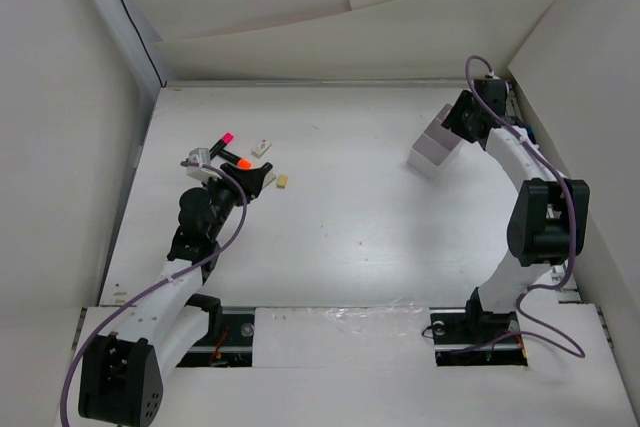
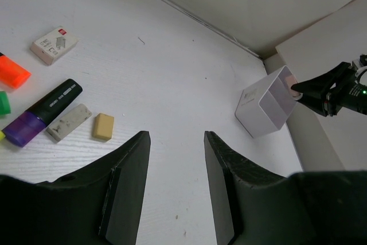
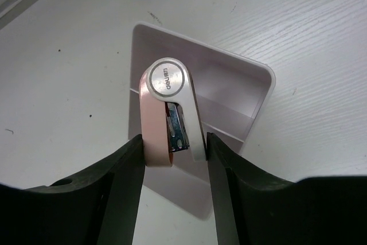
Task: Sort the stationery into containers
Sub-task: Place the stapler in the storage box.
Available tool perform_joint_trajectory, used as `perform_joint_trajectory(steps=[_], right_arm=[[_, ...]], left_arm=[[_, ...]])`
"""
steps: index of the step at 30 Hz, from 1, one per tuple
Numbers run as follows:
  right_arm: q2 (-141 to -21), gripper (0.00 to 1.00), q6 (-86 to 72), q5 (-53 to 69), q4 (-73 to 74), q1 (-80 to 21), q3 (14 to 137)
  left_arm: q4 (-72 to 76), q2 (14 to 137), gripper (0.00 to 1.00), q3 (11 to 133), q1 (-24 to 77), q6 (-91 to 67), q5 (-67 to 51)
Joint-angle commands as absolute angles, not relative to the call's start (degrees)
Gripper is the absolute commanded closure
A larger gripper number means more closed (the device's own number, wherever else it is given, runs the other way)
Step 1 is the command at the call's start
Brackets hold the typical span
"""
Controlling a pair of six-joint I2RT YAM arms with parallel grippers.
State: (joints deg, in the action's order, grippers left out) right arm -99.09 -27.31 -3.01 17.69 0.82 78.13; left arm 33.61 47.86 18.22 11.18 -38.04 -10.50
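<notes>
Far right of the table, tray: your small white rectangular plastic tray (image 3: 229,76) sits close to the right-hand board, and dividers split its pale lavender inside.
Right gripper (image 3: 173,142): clenched on a pink-and-white mini stapler (image 3: 166,84) with a round logo disc, held directly over the tray's compartments. You cannot tell whether the stapler touches the tray.
Left gripper (image 2: 176,142): released, with its jaws apart and nothing between them, poised over bare white table (image 2: 172,73) on the left side.
Highlighters, far left: a black-bodied highlighter with a purple cap (image 2: 43,113) lies flat. An orange cap (image 2: 12,73) and a green cap (image 2: 3,102) are cut off at the wrist view's left edge. A pink-capped marker (image 1: 225,137) lies farther back in the top view.
In your way: a smudged grey eraser (image 2: 69,123) lies just beside the purple-capped highlighter on the gripper's side, with a tan eraser block (image 2: 103,126) next to it.
Farther off: a small white-and-pink box (image 2: 54,45) lies apart from the cluster.
</notes>
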Motion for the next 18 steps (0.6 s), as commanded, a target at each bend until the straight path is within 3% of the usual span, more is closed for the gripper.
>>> perform_joint_trajectory(steps=[1,6,18], right_arm=[[-98.00,0.49,-27.86,-3.60,15.03,1.32,77.87],[-97.48,0.49,-28.39,-3.60,15.03,1.32,77.09],[-95.19,0.32,-28.92,-3.60,14.41,2.37,77.07]], left_arm=[[36.21,46.76,0.61,18.54,11.43,-38.32,-11.25],[36.21,46.76,0.61,18.54,11.43,-38.32,-11.25],[36.21,47.29,0.61,18.54,11.43,-38.32,-11.25]])
